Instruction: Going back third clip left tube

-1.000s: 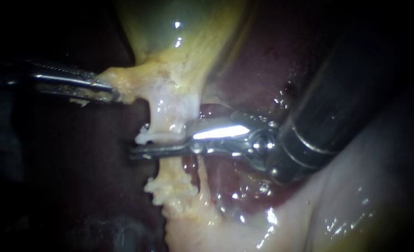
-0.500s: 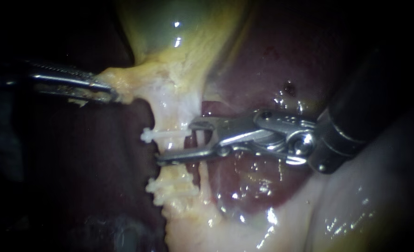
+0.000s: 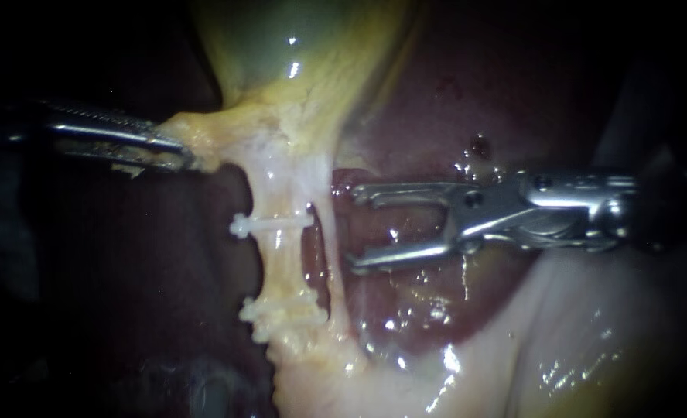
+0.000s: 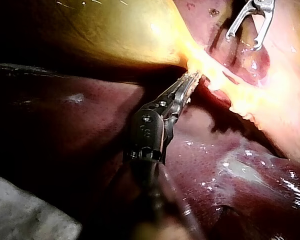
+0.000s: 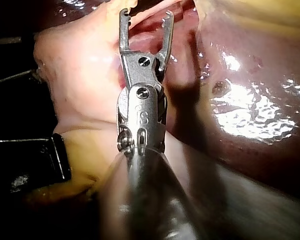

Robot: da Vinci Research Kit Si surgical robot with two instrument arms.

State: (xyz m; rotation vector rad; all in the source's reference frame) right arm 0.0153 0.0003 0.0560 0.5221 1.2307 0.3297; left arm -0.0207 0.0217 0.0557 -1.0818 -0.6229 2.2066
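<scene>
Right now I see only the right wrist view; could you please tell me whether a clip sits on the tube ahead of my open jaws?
Observer: Yes. The endoscope view shows white clips lying across the pale tube, apart from your right instrument.
Operator: Thank you. What is my left instrument doing?
Observer: The left instrument has its jaws shut on yellowish tissue at the lower end of the gallbladder, beside the tube.

Liver (image 3: 428, 108) — gallbladder (image 3: 305, 46) upon it
</scene>
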